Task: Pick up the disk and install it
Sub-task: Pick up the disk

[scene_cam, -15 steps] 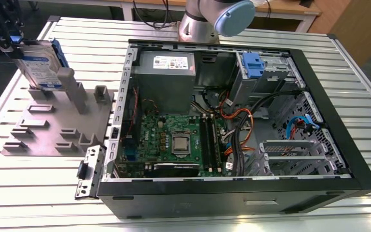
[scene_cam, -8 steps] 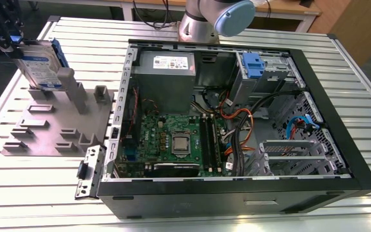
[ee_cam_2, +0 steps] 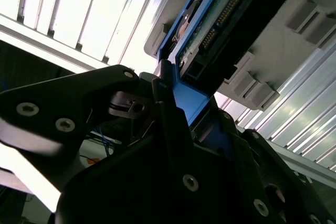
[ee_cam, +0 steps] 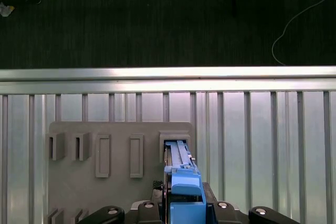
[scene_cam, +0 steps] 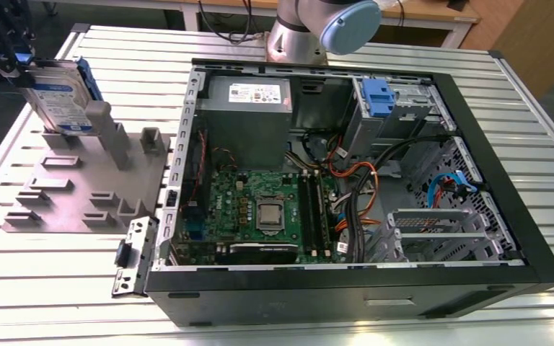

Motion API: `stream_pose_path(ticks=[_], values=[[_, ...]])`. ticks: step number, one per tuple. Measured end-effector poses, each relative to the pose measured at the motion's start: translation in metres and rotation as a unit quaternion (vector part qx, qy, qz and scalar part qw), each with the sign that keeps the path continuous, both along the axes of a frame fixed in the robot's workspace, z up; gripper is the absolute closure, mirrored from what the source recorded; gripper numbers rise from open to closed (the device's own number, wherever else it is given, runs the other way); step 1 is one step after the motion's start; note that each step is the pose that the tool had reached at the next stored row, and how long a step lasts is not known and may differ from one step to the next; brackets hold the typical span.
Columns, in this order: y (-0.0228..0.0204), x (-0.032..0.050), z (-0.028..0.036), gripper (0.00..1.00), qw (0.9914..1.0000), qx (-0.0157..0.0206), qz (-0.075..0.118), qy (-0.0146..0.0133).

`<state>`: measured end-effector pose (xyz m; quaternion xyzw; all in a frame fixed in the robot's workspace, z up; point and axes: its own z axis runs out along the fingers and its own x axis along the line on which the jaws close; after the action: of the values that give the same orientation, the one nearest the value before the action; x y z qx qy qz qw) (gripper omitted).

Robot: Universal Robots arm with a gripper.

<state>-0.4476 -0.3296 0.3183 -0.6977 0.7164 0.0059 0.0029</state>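
Currently gripper (scene_cam: 3, 54) sits at the exterior view's far left, over the grey fixture (scene_cam: 66, 194) on the slatted alu table (scene_cam: 46, 281). It's clamped narrow on the disk (scene_cam: 58, 97): in the second wrist view a black finger (ee_cam_2: 164, 95) presses the blue carrier edge of the disk (ee_cam_2: 210, 19). Disk stands on edge, slightly tilted, w/ its lower end in a corner slot of the fixture; the first wrist view shows the disk (ee_cam: 181, 182) running down into that slot. Open PC case (scene_cam: 508, 216) lies beside the fixture, on the exterior view's right, well apart from the disk. Inside: PSU (scene_cam: 248, 94), mobo (scene_cam: 257, 209), drive cage w/ blue tab (scene_cam: 378, 97).
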Motion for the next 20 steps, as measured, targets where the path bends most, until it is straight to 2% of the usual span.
stream_pose_path(ticks=[20], values=[[0.0000, 0.0000, 0.0031, 0.64, 1.00000, 0.0000, 0.000, 0.0001]])
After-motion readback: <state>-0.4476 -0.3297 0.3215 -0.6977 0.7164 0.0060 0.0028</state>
